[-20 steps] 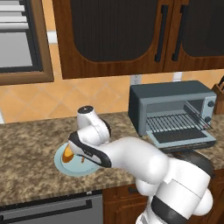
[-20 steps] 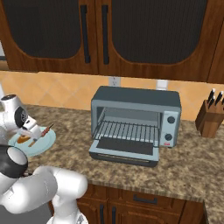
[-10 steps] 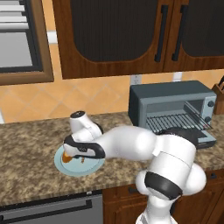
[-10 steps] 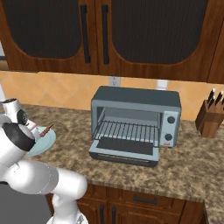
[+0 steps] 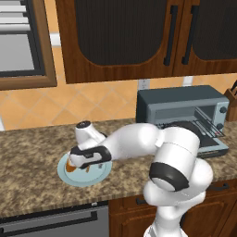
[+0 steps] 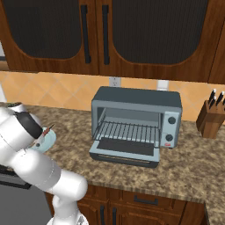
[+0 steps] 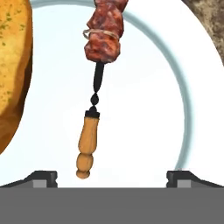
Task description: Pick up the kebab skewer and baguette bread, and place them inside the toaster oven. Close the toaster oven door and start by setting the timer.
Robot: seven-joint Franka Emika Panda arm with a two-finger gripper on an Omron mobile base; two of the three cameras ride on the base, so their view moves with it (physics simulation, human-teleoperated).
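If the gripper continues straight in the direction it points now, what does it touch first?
Probably the kebab skewer: its wooden handle lies between the open gripper tips, on the white plate. If it misses the handle, the plate comes first.

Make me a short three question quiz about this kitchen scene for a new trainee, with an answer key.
1. True or false: the toaster oven door is shut.
2. What holds the skewer and bread? A) plate B) oven rack C) bare counter
3. Fill in: the end effector is ____ above the skewer's wooden handle.

Key: 1 false; 2 A; 3 open.
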